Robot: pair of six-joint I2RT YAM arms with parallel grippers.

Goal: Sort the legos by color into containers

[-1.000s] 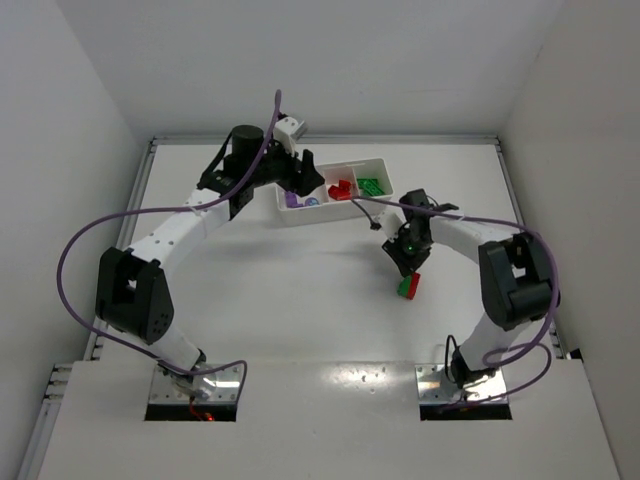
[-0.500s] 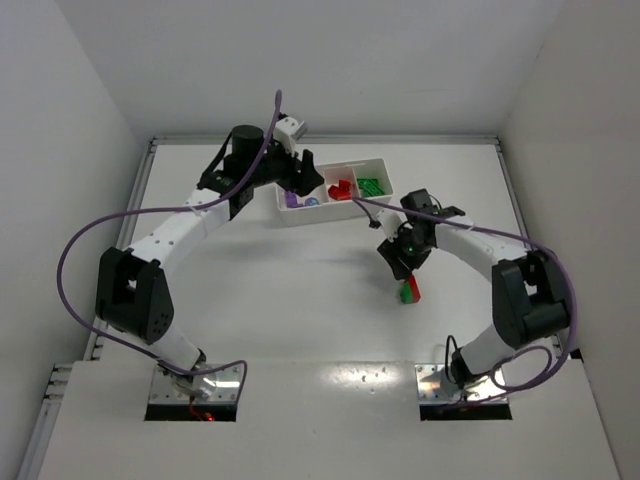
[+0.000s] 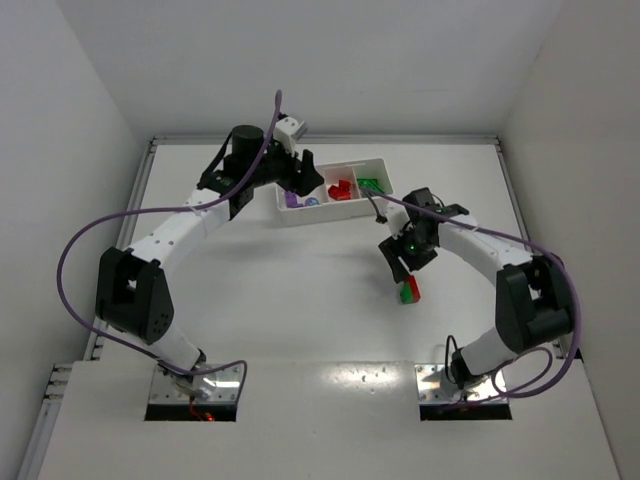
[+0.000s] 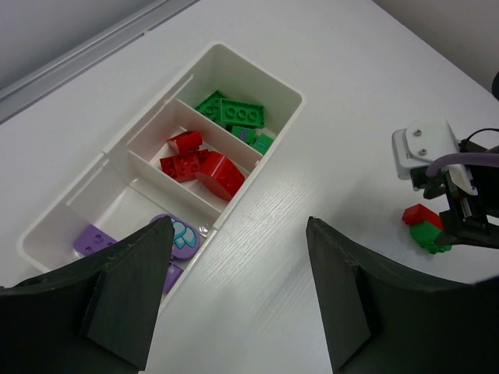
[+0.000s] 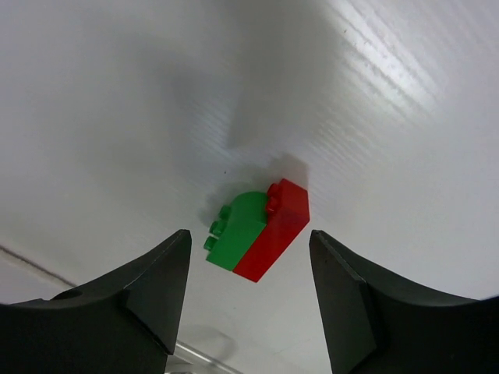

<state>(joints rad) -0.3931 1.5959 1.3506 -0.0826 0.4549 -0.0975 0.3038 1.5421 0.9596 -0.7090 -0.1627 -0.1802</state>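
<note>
1. Right gripper (image 3: 403, 268) has spread its jaws since a second ago; nothing is gripped.
2. Left gripper (image 3: 303, 182), spread and empty, hovers above tray (image 4: 257, 68): purple, red, green legos (image 4: 210, 167) sorted below it.
3. Red-green stack (image 5: 257, 226) lies directly beneath right gripper, unsorted.

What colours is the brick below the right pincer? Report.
Brick: half green, half red; right wrist view shows best.
</note>
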